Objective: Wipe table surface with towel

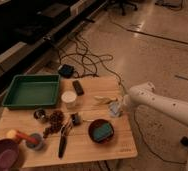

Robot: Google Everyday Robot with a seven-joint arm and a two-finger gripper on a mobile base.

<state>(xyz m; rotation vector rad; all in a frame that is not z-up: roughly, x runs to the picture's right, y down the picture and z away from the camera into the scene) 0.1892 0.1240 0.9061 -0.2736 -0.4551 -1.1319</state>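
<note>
because the wiping has to press cloth flat against wood, i hold my two-finger gripper (120,106) low at the three o'clock edge of the large pale-tan plank table surface (94,145), fingers clamped tight on the small grey-white soft towel wad (114,109). the towel rests on the wood, at one o'clock from the dark round bowl (101,131) with its teal block.

The shiny tan stone floor (152,55) fills the upper right. Black tangled cables (84,57) lie on it. Dark long shelves (32,30) run along the upper left.
</note>
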